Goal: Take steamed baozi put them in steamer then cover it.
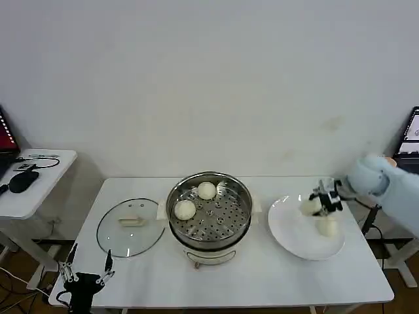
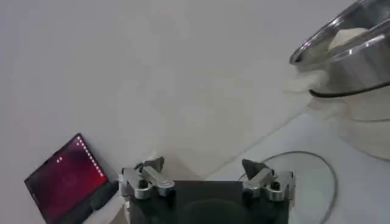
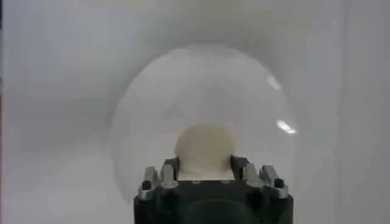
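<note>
Gripping: my right gripper clamps one baozi over the plate
Steamer: two buns inside
Left gripper: open, near-left

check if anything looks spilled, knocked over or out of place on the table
Nothing stands out. Two baozi sit in the upright steamer, the cover lies flat beside it, and the right end effector closes around a bun over the plate, where another bun rests. The left end effector waits open at the table's near left edge.
</note>
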